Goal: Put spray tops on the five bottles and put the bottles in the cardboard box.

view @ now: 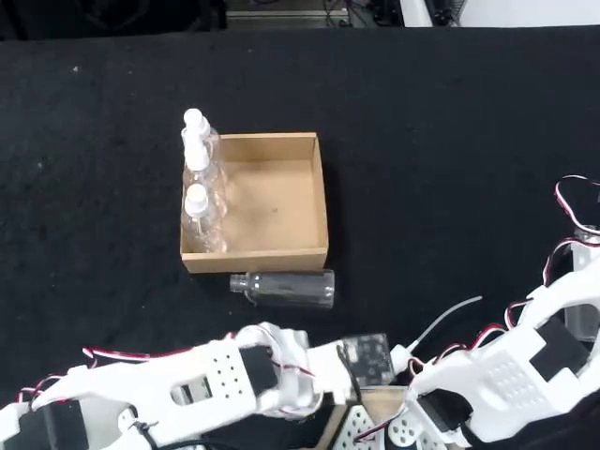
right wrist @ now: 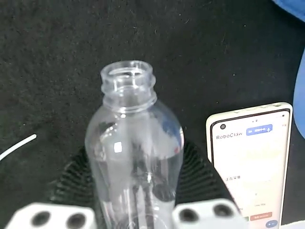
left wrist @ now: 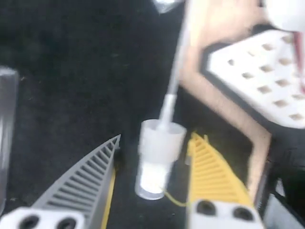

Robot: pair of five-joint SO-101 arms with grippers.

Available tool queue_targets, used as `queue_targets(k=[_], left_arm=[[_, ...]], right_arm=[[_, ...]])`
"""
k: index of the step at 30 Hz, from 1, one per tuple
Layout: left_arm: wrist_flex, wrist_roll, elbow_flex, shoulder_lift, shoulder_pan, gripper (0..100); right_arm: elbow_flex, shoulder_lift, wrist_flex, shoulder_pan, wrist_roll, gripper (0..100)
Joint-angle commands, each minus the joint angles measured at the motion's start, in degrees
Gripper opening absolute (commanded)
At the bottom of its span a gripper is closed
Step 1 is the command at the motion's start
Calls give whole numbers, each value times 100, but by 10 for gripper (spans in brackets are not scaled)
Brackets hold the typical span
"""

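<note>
Spray top (left wrist: 157, 162) lies on the desk (left wrist: 71, 71) inside the left hand (left wrist: 156, 137), which is spread apart and not gripping it. The right hand (right wrist: 138, 160) is clamped on an uncapped bottle (right wrist: 133, 138). My worry: the long dip tube (left wrist: 176, 62) catches the neck rim and seats crooked.

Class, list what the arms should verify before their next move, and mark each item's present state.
1. The right gripper clamps the held bottle: ok.
2. Neck of the held bottle uncapped and unblocked: ok.
3. The spray top lies between the fingers of the left gripper: ok.
4. The left gripper closed on the spray top: not ok, a gap shows.
5. The cardboard box has room left: ok.
6. The lying bottle beside the box capped: not ok.
</note>
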Motion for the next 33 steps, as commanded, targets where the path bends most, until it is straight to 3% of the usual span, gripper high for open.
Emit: queue_targets(k=[1,7,11,15,23,27,33], left_arm=[[-70,18,-330,-18,470,152],[-62,18,-321,-18,497,26],[431,9,-426,-18,488,38],[1547,-149,-927,-26,13,37],[4404,-1846,-2712,-18,-1578,36],[5108,-2075,-3705,-18,-2097,36],[5864,-2048,-5657,-18,-2193,36]], right_arm=[[-391,-101,26,123,53,11],[-391,-101,26,141,53,11],[-391,-101,26,141,53,11],[-391,-101,26,132,53,11],[-470,-136,70,97,53,11],[-505,-127,70,53,53,11],[-479,-101,70,-132,9,11]])
